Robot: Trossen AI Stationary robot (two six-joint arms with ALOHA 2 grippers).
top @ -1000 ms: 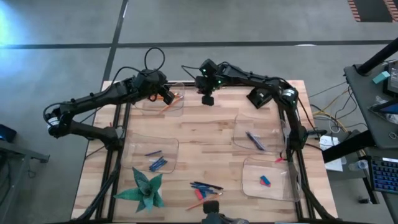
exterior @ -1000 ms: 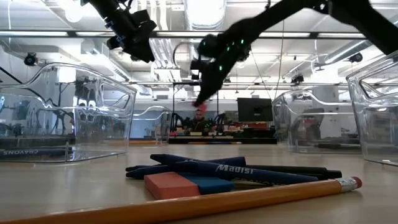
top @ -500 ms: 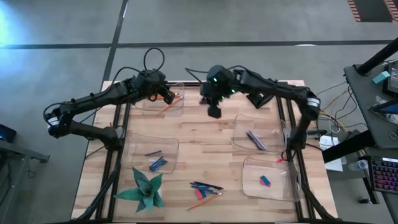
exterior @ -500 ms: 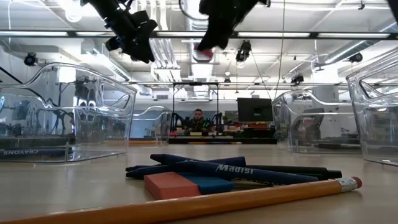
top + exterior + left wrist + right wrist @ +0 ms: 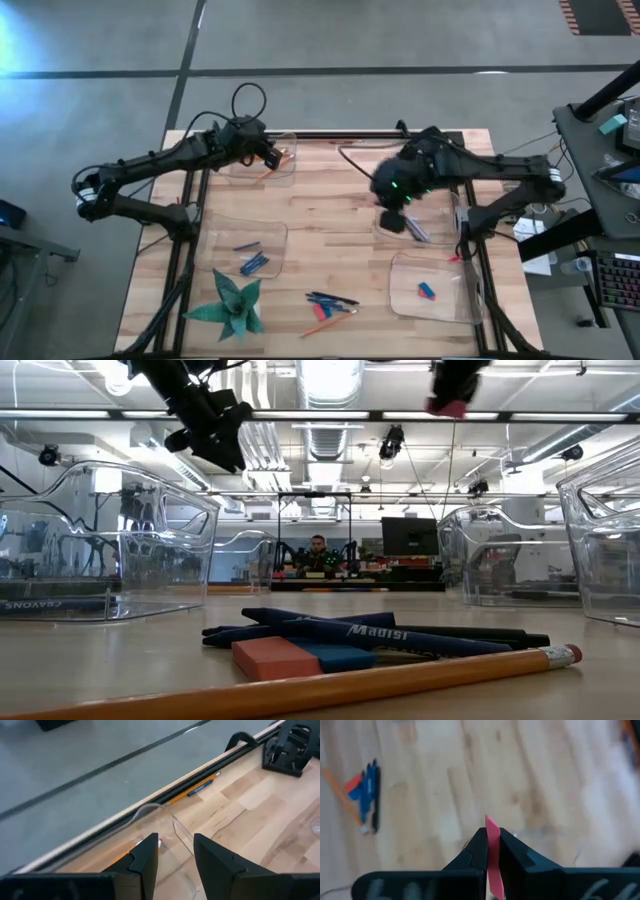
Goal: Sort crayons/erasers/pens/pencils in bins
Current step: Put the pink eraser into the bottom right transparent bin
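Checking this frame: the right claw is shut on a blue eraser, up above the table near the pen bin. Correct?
Not quite. The eraser pinched in the right claw is pink, not blue, as the right wrist view shows. The rest holds: the claw is shut and raised beside the pen bin.

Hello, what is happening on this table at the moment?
A two-armed robot is sorting stationery into clear plastic bins. The right gripper is shut on a thin pink eraser, held above the wooden table near the bin with dark pens. The left gripper is open over the far-left bin with an orange pencil. A small pile of pens, erasers and a pencil waits at the near edge.
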